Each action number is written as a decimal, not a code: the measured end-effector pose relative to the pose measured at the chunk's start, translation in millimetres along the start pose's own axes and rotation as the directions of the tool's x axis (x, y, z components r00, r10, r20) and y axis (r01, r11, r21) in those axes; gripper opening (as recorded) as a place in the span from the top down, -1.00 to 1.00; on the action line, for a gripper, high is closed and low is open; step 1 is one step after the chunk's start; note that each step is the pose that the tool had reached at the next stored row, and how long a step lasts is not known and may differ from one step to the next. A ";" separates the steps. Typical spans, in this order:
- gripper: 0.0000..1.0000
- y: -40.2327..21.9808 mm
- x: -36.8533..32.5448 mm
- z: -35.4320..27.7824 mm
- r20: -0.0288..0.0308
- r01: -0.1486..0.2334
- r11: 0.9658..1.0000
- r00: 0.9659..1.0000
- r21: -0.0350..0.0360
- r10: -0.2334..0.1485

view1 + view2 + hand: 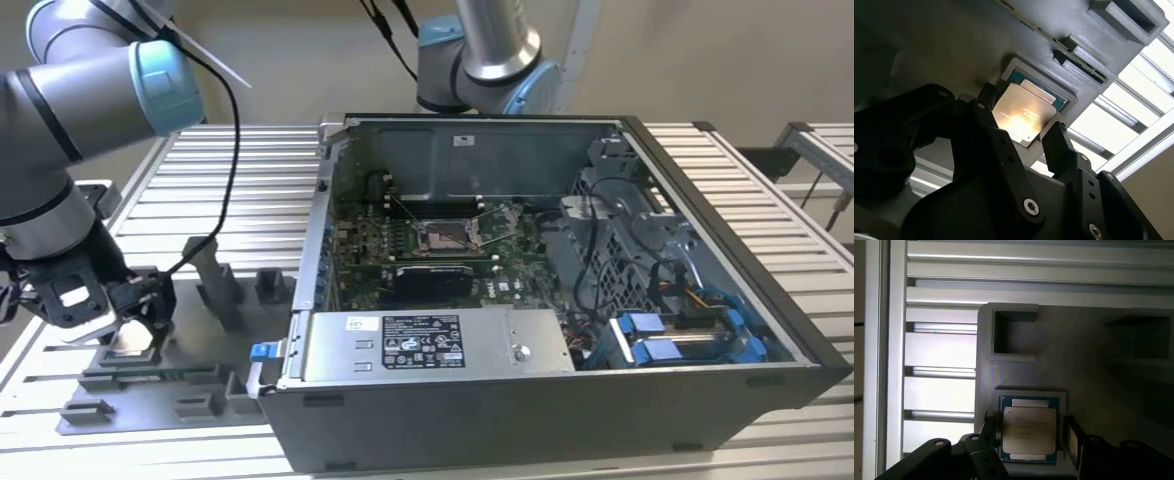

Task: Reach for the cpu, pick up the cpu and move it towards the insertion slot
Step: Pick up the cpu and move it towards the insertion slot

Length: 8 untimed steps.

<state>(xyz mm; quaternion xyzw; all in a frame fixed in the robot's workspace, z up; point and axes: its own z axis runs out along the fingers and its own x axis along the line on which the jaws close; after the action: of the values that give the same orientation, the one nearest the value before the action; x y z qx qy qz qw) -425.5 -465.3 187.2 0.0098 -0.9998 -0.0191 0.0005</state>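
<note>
Two black fingers (1058, 142) of the gripper (1021, 116) stand apart, one each side of the small flat square silvery cpu w/ thin green edge (1024, 114). Chip lies in a recess of the grey plastic fixture block (1079, 355); can't tell if they touch it. In exterior view, the shiny metal-framed insertion slot (445, 237) sits well apart, inside the open dark computer case (721, 390).

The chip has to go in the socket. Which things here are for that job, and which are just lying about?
For the job: chip, socket, end effector open around the chip.
Just lying about: black cables, silver power box, grey posts.
</note>
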 end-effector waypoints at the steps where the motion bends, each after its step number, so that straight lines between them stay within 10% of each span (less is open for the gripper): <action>1: -1.00 0.1 0.0 0.5 0.000 0.000 1.000 1.000 0.000 0.000; 8: -1.00 -0.1 0.1 2.0 0.000 0.000 1.000 1.000 0.000 0.000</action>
<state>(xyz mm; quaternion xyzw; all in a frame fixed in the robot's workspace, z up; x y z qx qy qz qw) -425.6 -465.4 185.1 0.0097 -0.9998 -0.0191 0.0004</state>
